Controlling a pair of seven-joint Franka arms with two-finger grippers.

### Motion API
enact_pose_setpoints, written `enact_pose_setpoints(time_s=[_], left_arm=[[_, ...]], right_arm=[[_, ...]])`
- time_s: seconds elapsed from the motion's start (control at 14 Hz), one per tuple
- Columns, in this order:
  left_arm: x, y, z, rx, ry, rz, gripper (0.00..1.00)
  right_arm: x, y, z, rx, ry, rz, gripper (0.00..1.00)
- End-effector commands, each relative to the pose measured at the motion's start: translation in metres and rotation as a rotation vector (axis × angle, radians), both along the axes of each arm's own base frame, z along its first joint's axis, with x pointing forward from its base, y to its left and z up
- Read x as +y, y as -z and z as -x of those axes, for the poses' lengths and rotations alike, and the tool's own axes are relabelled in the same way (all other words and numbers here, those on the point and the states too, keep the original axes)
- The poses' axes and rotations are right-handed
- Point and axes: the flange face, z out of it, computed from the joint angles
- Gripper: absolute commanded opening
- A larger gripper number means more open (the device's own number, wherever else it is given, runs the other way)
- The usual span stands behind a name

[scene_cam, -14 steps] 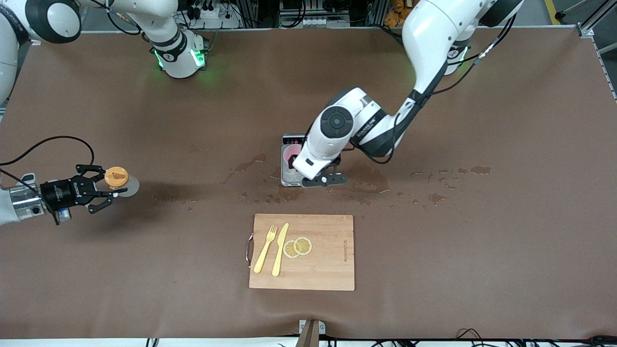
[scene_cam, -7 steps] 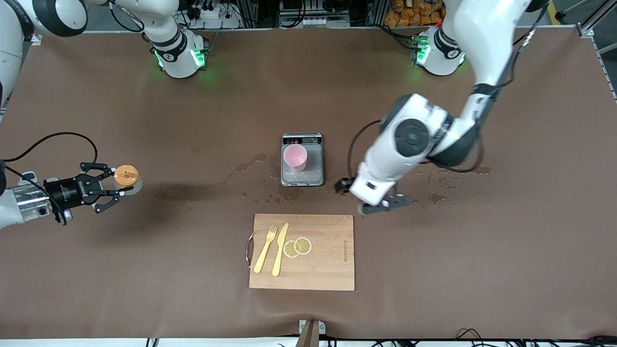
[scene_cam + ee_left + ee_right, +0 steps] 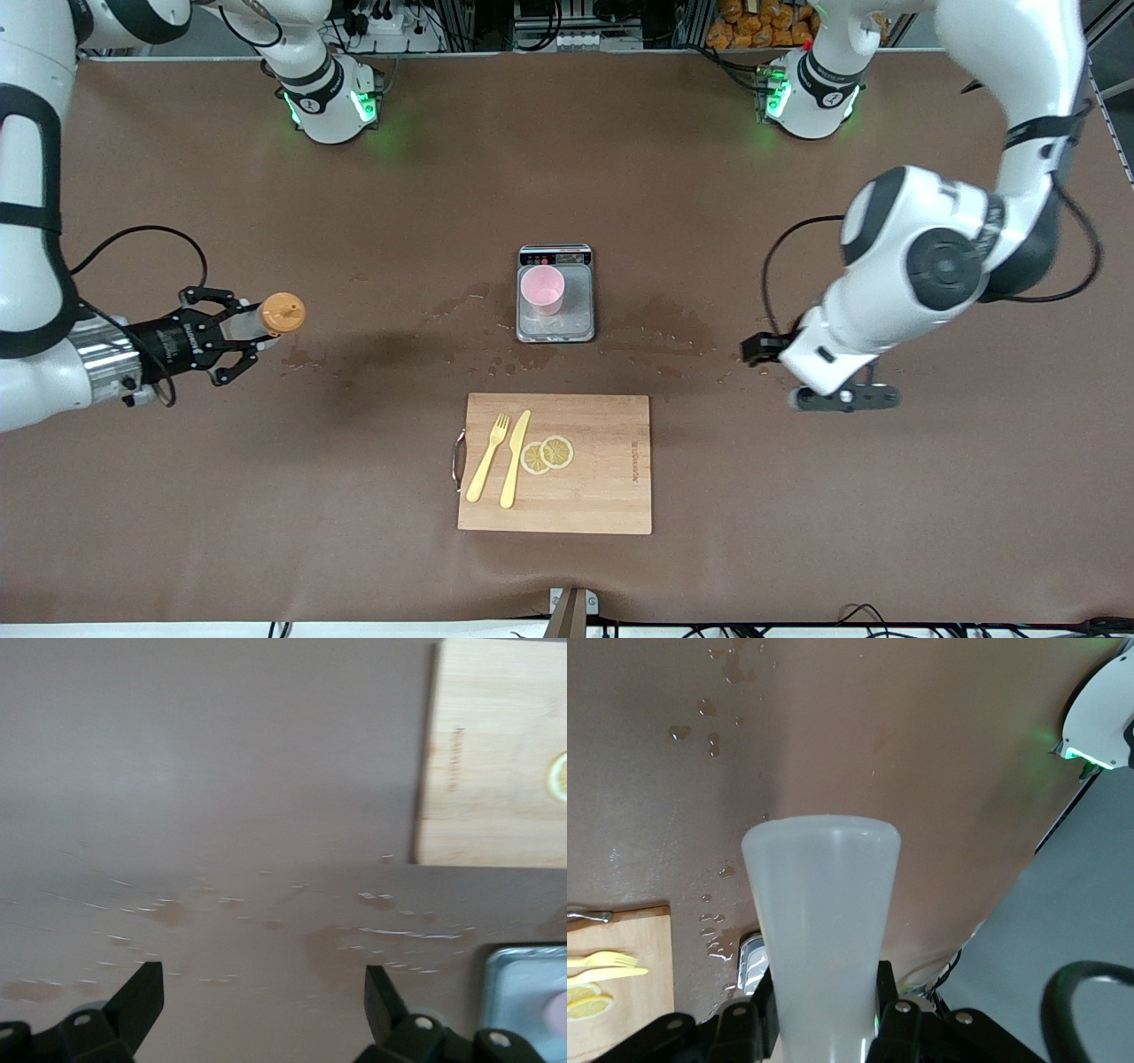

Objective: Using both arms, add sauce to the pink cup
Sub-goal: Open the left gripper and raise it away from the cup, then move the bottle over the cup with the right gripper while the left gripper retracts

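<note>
The sauce [image 3: 252,322] is a whitish squeeze bottle with an orange cap, held up over the table at the right arm's end. My right gripper [image 3: 237,334] is shut on its body, and the cap points toward the middle of the table. In the right wrist view the sauce [image 3: 821,895] fills the space between the black fingers [image 3: 740,1023]. The pink cup [image 3: 542,290] stands upright on a grey scale [image 3: 578,306] at mid-table. My left gripper [image 3: 844,398] hangs open and empty over the table toward the left arm's end. In its own view the left gripper [image 3: 264,992] holds nothing.
A wooden cutting board [image 3: 585,470] with a yellow fork [image 3: 488,458], a knife [image 3: 514,459] and lemon slices [image 3: 547,455] lies nearer the front camera than the scale. Wet stains [image 3: 660,332] spread around the scale. The two arm bases [image 3: 330,106] stand along the table's edge farthest from the camera.
My left arm has swung away from the scale toward its own end of the table, uncovering the cup. My right gripper has carried the sauce toward mid-table, cap leading.
</note>
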Motion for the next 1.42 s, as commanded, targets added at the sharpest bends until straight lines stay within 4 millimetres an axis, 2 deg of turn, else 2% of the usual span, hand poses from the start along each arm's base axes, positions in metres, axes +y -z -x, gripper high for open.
enact_pose_setpoints(time_s=[0.0, 0.14, 0.28, 0.43, 0.57, 0.71, 0.78, 1.0, 1.14, 1.35], left_arm=[[0.035, -0.007, 0.022, 0.008, 0.055, -0.035, 1.0], [0.035, -0.007, 0.033, 0.017, 0.059, -0.048, 1.0], [0.035, -0.015, 0.051, 0.013, 0.063, -0.069, 1.0], [0.037, -0.031, 0.059, 0.013, 0.075, -0.08, 1.0], [0.06, -0.052, 0.061, -0.001, 0.079, -0.09, 1.0], [0.068, -0.072, 0.067, -0.021, 0.095, -0.09, 1.0], [0.069, -0.076, 0.07, -0.012, 0.094, -0.086, 1.0], [0.077, -0.097, 0.079, -0.024, 0.107, -0.096, 1.0], [0.083, -0.106, 0.084, -0.029, 0.133, -0.098, 1.0], [0.083, -0.126, 0.099, -0.016, 0.141, -0.083, 1.0]], right_arm=[[0.025, -0.021, 0.005, -0.006, -0.005, 0.082, 0.45], [0.056, -0.03, 0.006, -0.015, -0.028, 0.168, 0.45], [0.09, -0.032, 0.009, -0.019, -0.056, 0.256, 0.43], [0.107, -0.031, 0.012, -0.021, -0.071, 0.268, 0.42], [0.12, -0.031, 0.014, -0.023, -0.074, 0.316, 0.42], [0.133, -0.029, 0.016, -0.024, -0.08, 0.353, 0.42], [0.138, -0.028, 0.017, -0.032, -0.084, 0.374, 0.42], [0.171, -0.025, 0.025, -0.059, -0.118, 0.485, 0.42], [0.2, -0.02, 0.032, -0.082, -0.137, 0.554, 0.39], [0.227, -0.012, 0.041, -0.079, -0.135, 0.593, 0.39]])
